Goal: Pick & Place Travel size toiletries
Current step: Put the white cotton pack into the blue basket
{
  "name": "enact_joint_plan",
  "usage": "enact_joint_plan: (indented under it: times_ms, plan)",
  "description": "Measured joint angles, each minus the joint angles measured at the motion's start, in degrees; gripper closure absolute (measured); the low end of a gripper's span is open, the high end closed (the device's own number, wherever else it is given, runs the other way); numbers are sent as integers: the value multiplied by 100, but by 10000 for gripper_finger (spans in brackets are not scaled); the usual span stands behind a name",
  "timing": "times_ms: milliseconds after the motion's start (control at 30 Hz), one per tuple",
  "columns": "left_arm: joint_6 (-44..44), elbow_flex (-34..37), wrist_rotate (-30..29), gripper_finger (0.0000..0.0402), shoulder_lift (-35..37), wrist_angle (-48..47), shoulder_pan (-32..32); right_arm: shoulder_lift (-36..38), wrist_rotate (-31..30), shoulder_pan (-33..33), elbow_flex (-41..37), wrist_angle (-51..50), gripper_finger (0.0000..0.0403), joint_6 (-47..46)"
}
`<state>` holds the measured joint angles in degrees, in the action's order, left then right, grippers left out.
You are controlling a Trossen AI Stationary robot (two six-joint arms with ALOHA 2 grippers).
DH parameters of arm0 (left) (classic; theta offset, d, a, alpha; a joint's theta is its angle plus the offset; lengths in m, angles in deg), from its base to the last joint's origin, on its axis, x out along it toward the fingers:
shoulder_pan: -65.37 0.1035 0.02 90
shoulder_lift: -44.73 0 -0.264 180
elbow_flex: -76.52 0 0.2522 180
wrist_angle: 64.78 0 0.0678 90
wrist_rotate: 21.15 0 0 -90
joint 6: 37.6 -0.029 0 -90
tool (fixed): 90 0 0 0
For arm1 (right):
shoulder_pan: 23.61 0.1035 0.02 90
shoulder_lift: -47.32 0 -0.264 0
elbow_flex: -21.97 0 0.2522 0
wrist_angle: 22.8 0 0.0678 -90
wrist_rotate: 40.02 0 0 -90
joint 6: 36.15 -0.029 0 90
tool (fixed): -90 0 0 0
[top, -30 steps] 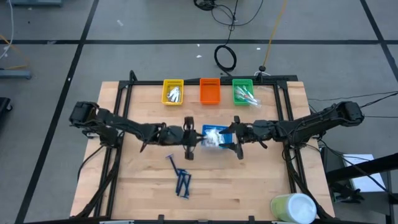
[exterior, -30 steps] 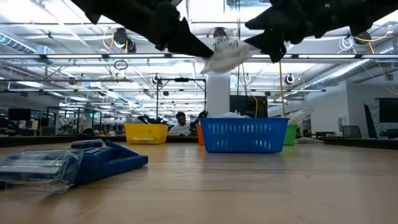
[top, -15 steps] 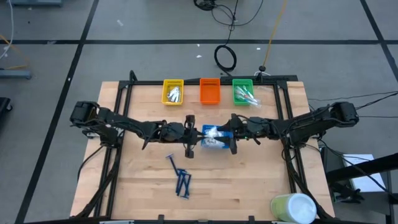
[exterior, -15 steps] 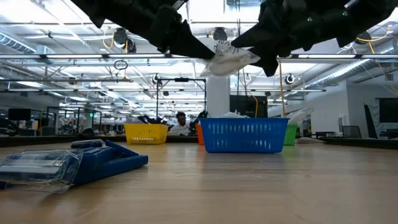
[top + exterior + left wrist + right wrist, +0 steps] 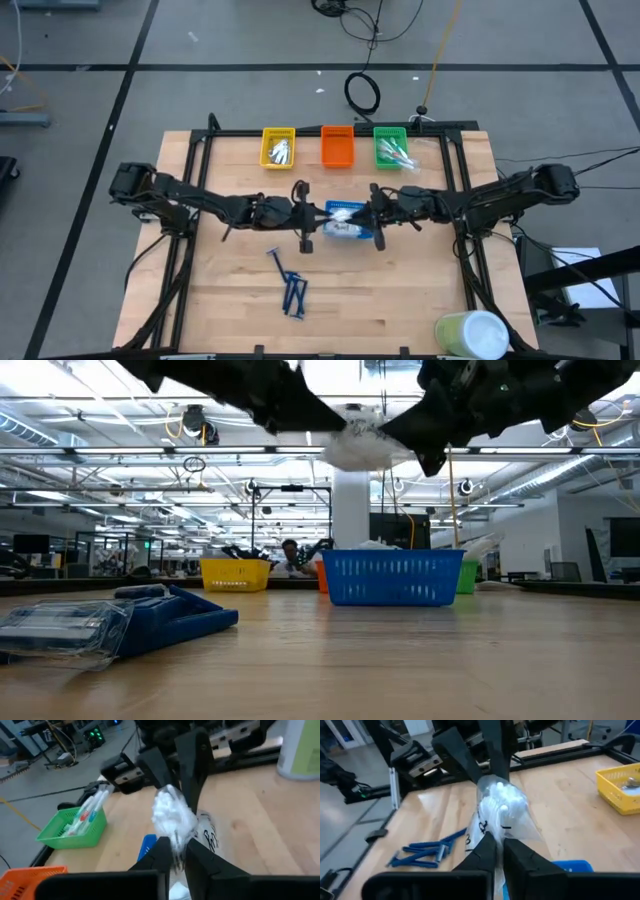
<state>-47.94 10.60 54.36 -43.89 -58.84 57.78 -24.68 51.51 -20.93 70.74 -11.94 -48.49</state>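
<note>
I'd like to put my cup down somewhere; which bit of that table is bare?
Bare wood lies between the razors and the pale cylinder, and left of the razors. Crowded: the middle, where both claws meet over the blue tray, and the back row of trays.

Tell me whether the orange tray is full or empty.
Empty, as far as the high view shows: the orange tray has only bare orange floor inside, while the yellow tray and green tray beside it hold items.

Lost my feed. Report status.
Left gripper and right gripper both shut on clear sachet bag, held above blue tray. Nothing in the way.
</note>
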Motion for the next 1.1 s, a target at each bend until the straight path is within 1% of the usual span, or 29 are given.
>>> enact_joint_plan:
  times_ms: [133, 267, 367, 433, 633, 900, 1000, 1100]
  plan:
    - [96, -26, -190, 329, 384, -96, -103, 217, -55, 5, -53, -948, 396, -29]
    - [181, -17, -253, 290, 558, -343, -165, 404, -635, 4, -14, -1589, 397, -155]
    - [108, -13, -255, 271, 652, -508, -171, 358, -969, 0, -124, -1837, 397, -341]
    - [166, -22, -254, 262, 655, -643, -134, 348, -1093, -10, -215, -1786, 396, -424]
    - [540, -11, -255, 257, 562, -808, 9, 339, -1196, -80, -551, -1678, 395, -803]
    - [859, -9, -250, 256, 427, -881, 161, 343, -1186, -83, -735, -1542, 390, -814]
    - [949, -9, -251, 256, 427, -942, 192, 343, -1089, -73, -739, -1379, 364, -729]
    - [1007, -9, -248, 256, 427, -972, 194, 343, -883, -72, -739, -1190, 319, -606]
